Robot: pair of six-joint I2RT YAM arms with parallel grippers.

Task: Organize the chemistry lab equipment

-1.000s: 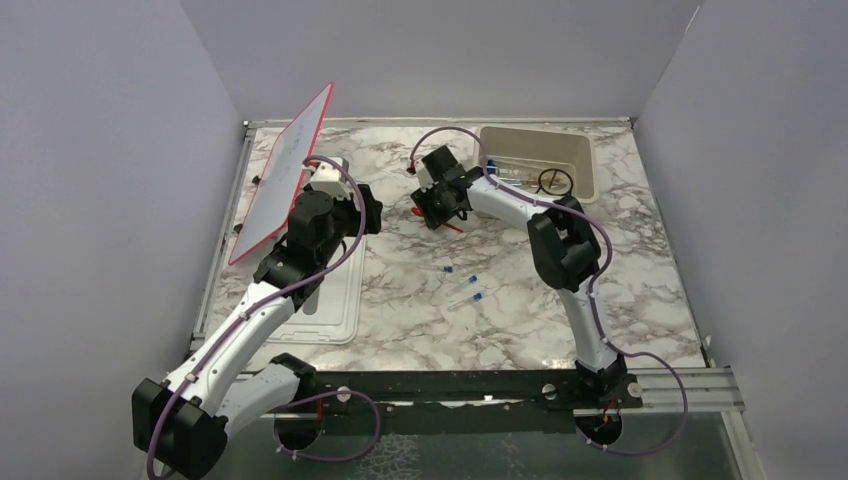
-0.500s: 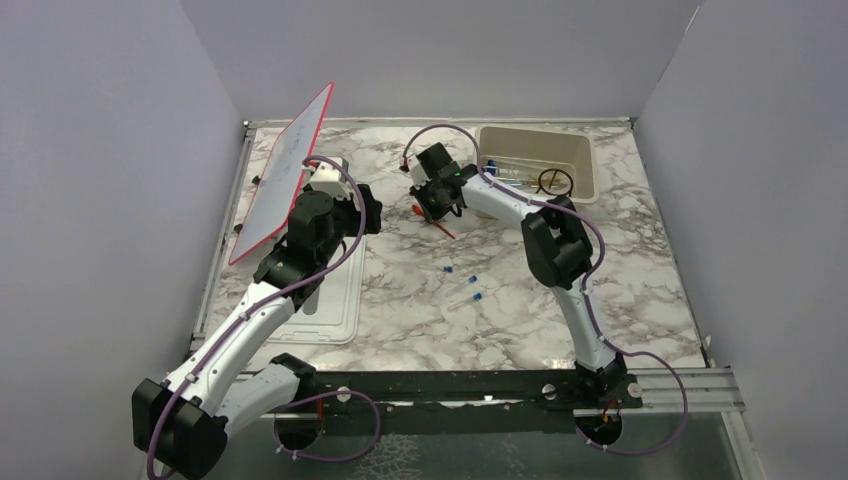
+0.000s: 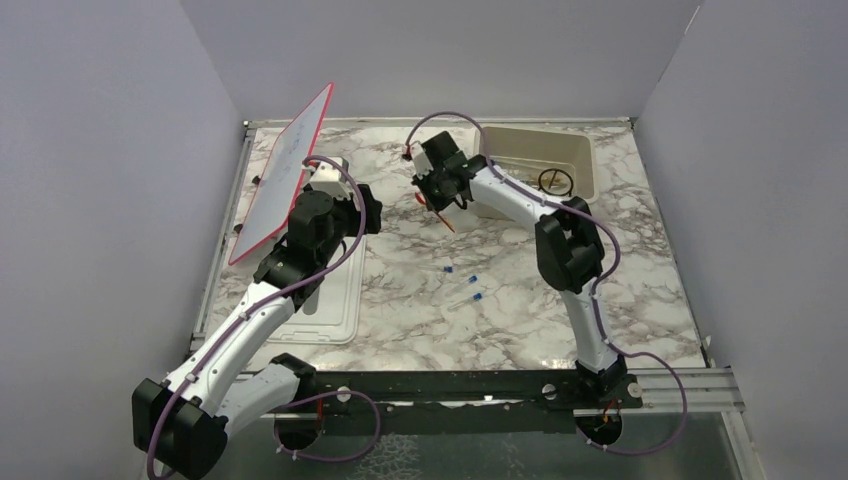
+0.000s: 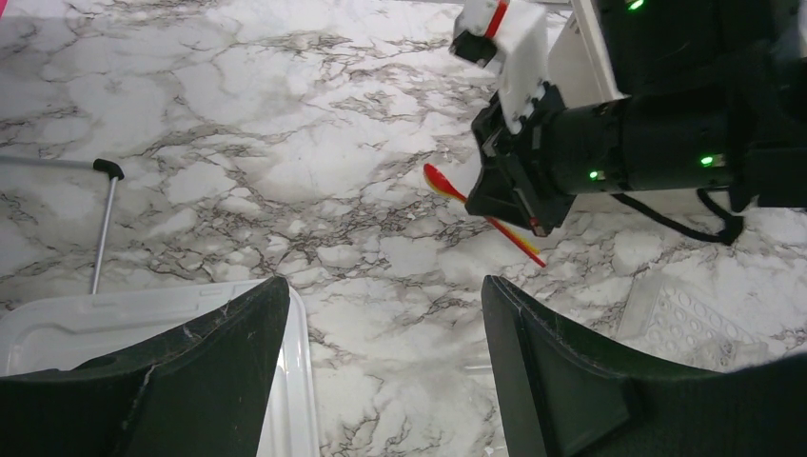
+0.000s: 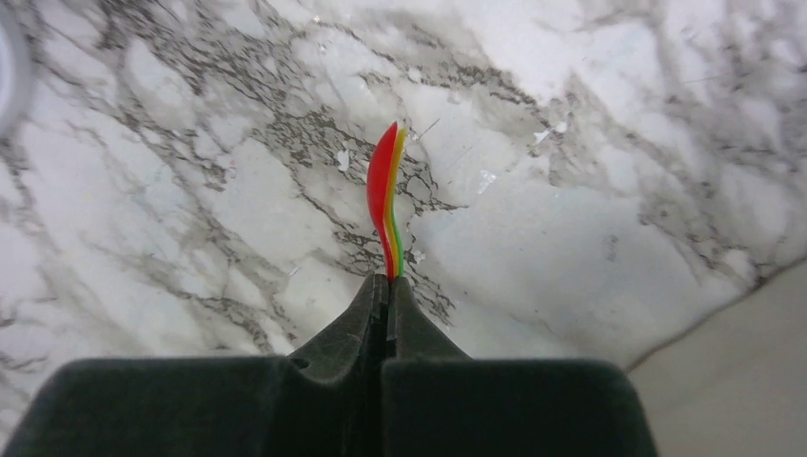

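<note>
White-and-grey marbled desk (image 4: pixel 238 114), left pincer (image 4: pixel 381 297) with black fingers spread wide in foreground, right pincer (image 4: pixel 519 205) clamped on thin orange-red stick (image 4: pixel 445 185), white plastic tray (image 4: pixel 143 314) lower left, black-tipped silvery rod (image 4: pixel 105 228) at left.

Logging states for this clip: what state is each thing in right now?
Right pincer: shut on the orange-red stick.
Left pincer: open, empty.
Blue-capped tubes: lying loose on the table.
Beige tub: uncovered, black wire ring inside.
Red-framed board: tilted on edge.

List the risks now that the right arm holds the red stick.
1. The right gripper pinches the stick only at its fingertips; it may pivot or slip in transit.
2. The stick pokes out both sides of the jaws, so an end could snag the tub wall.
</note>
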